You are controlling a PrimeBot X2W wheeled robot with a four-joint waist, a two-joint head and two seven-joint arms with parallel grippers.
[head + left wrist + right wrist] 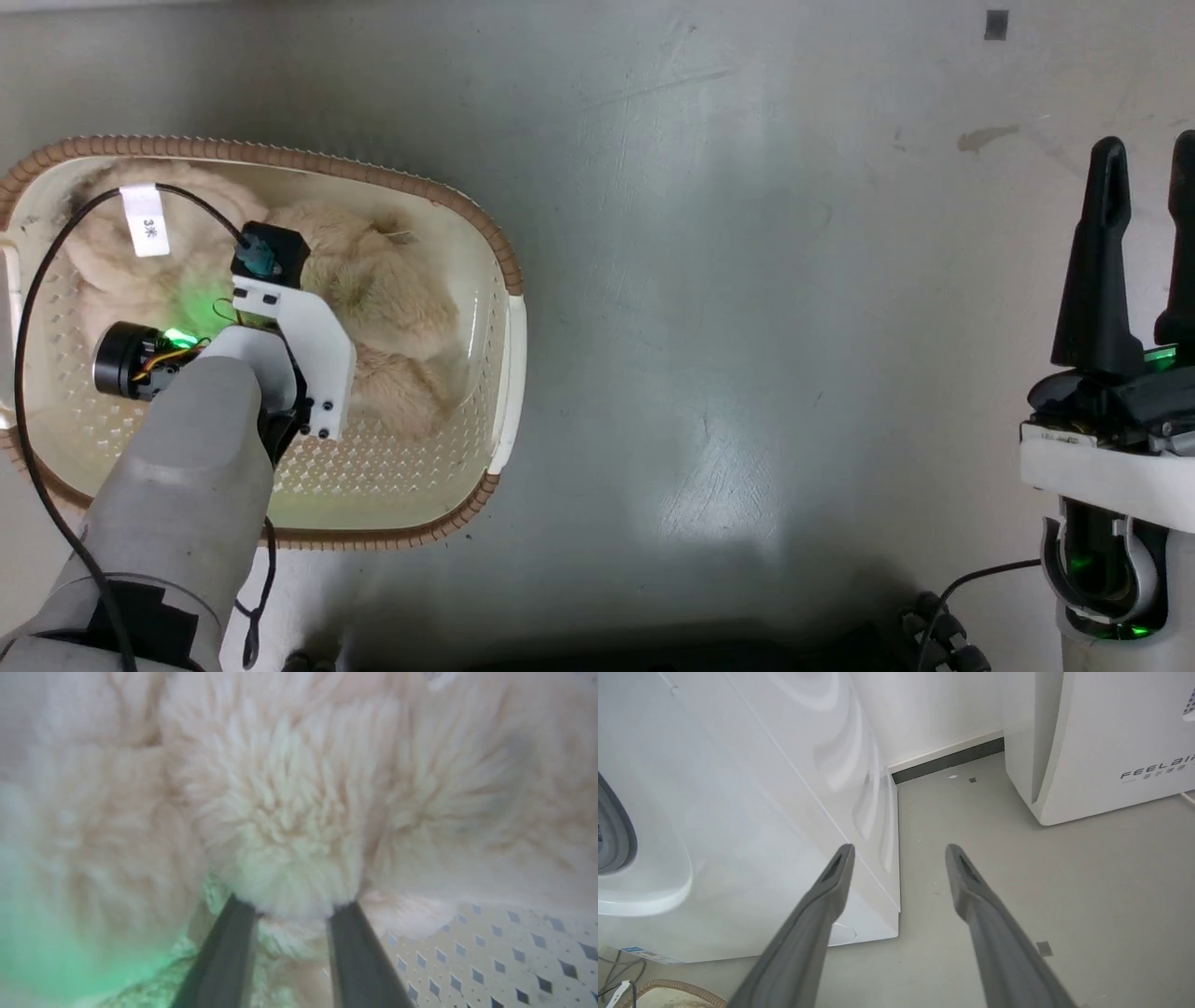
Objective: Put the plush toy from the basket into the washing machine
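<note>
The cream-beige plush toy [392, 289] lies curled in the basket [280, 154], which stands on the floor at the left of the head view. My left arm [205, 429] reaches down into the basket over the toy's middle. In the left wrist view my left gripper [292, 900] is closing on a rounded lump of the plush toy [285, 826]; the fingertips are buried in fur. The basket's perforated bottom [490, 952] shows beside it. My right gripper [1146, 140] stands open at the right edge, away from the basket. Its wrist view shows the right gripper [899, 845] facing the washing machine [738, 812].
The white FEELAIR appliance [1101, 742] stands to the right of the washer, with a strip of grey floor [952, 812] between them. A black cable with a white tag [147, 219] loops over the basket's left side. More cables [934, 625] lie near my base.
</note>
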